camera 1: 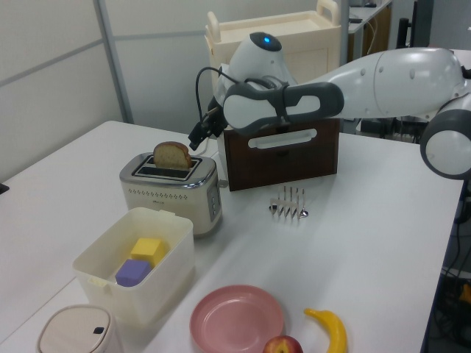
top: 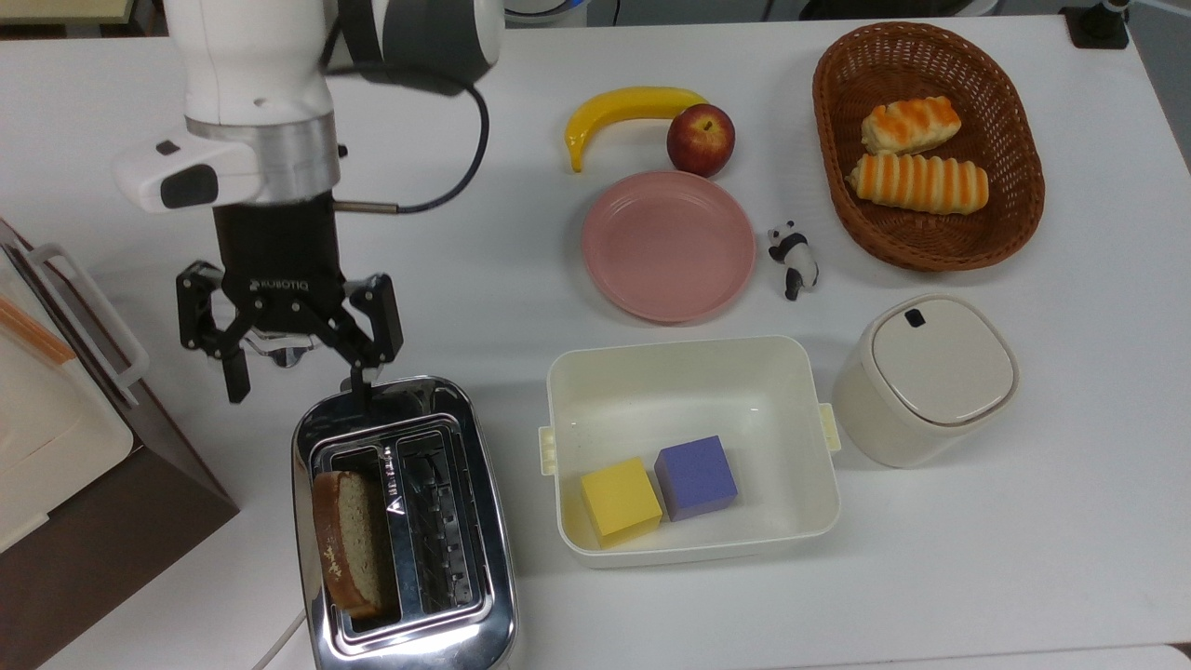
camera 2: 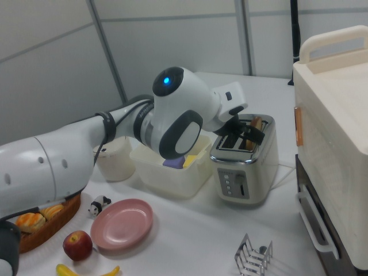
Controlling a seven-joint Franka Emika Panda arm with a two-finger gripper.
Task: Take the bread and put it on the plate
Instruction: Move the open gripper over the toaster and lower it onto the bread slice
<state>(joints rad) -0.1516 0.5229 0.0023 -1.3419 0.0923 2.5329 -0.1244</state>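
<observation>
**Gripper short of the toaster slot, bread not yet reached**

Gripper [top: 293,377] is open wide, nothing between the fingers. In the top view it hangs just above the upper end of the toaster [top: 405,521]; one fingertip overlaps the toaster's top rim, the other sits off to the top view's left, over bare table [top: 521,279].

Bread [top: 349,540] stands on edge in the slot on the top view's left, upper part sticking out, leaning a bit. Its long axis runs along the slot, up-down in the top view. From the jaws it lies toward the top view's bottom and slightly right. The finger line runs across the slot, so the fingers could straddle the slice's flat faces as oriented, I'd judge.

Clearance: slot walls sit close on both faces of the slice, and the brown cabinet [top: 93,521] is near on the top view's left. Only the protruding top is grabbable.

Plate [top: 668,246] is bare, well apart to the top view's upper right. The tub [top: 689,363] is beside the toaster; the apple [top: 701,140] touches the plate's rim. Lift high first, then carry across.
</observation>
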